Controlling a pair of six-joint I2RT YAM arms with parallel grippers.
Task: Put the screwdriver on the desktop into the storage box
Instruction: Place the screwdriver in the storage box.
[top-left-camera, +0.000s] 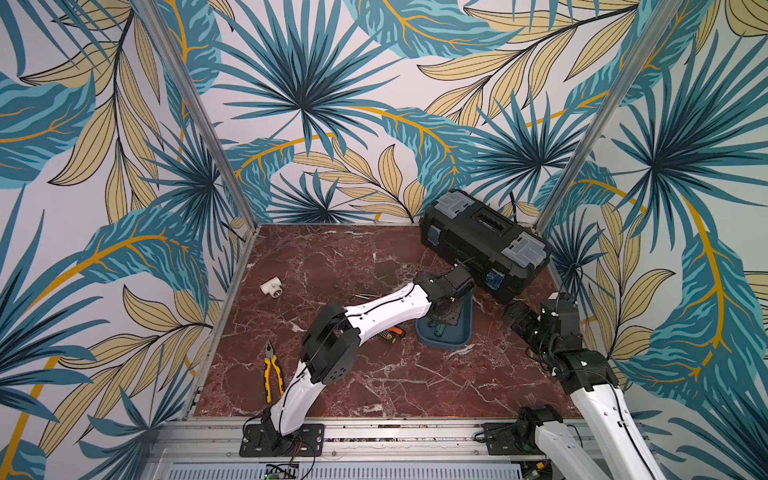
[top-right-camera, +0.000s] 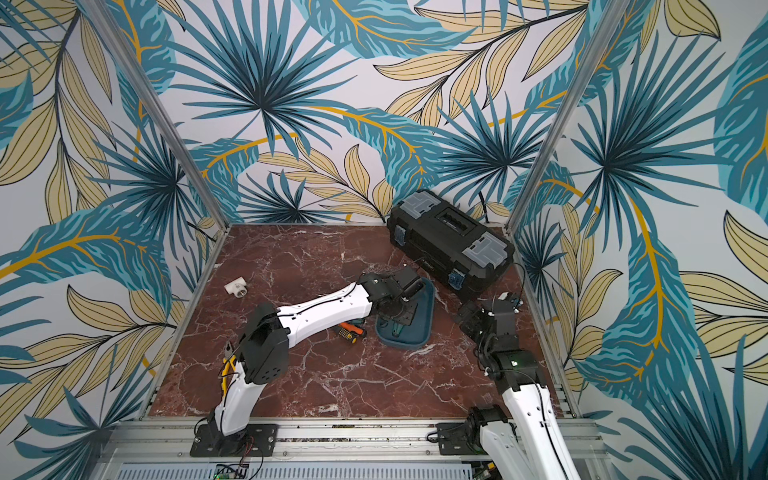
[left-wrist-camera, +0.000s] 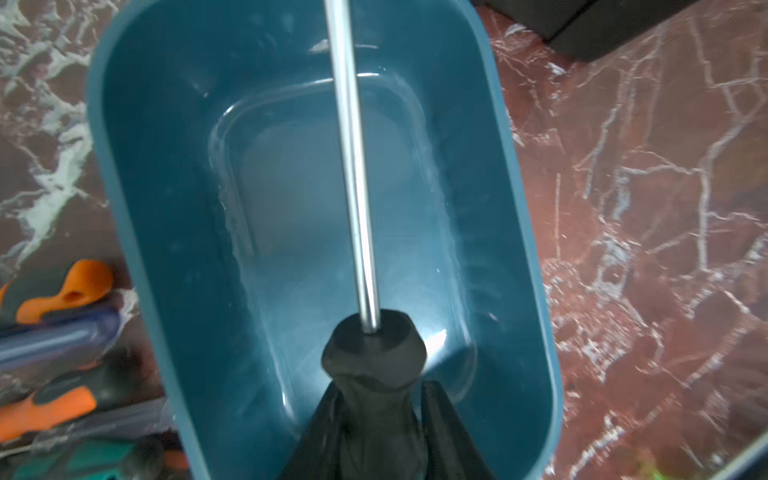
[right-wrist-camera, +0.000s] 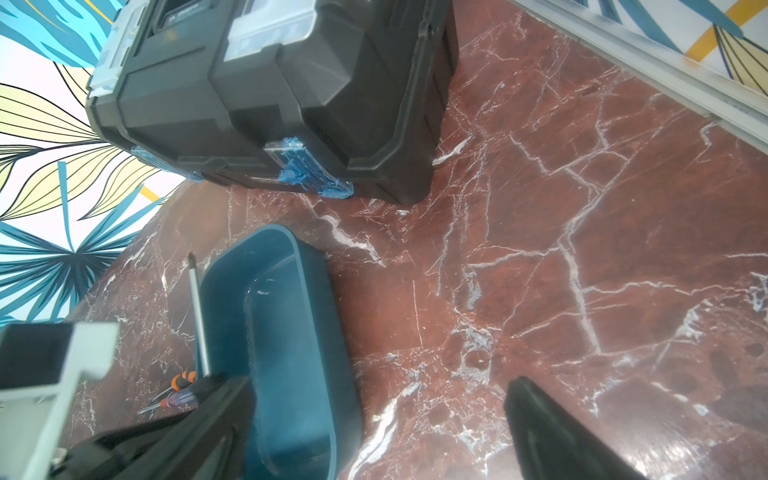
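- Right gripper (top-left-camera: 513, 315), jaws wide apart and empty, hangs clear near the storage box (top-left-camera: 442, 340).
- Left gripper (left-wrist-camera: 376, 390) is clamped on the black-handled screwdriver (left-wrist-camera: 353, 187), held over the box along its length, likely so it fits.
- Other screwdrivers (top-left-camera: 392, 333) lie on the desktop (top-left-camera: 374, 386) beside it.

On my screens the left arm (top-left-camera: 395, 316) and right arm (top-left-camera: 598, 415) are both glossy white shells between boxy black joints (top-left-camera: 328, 345), with thin black cables (top-left-camera: 382, 304) running alongside and bolted black base plates (top-left-camera: 253, 440).

Screwdriver (left-wrist-camera: 353, 166) tip past the left wrist view's edge
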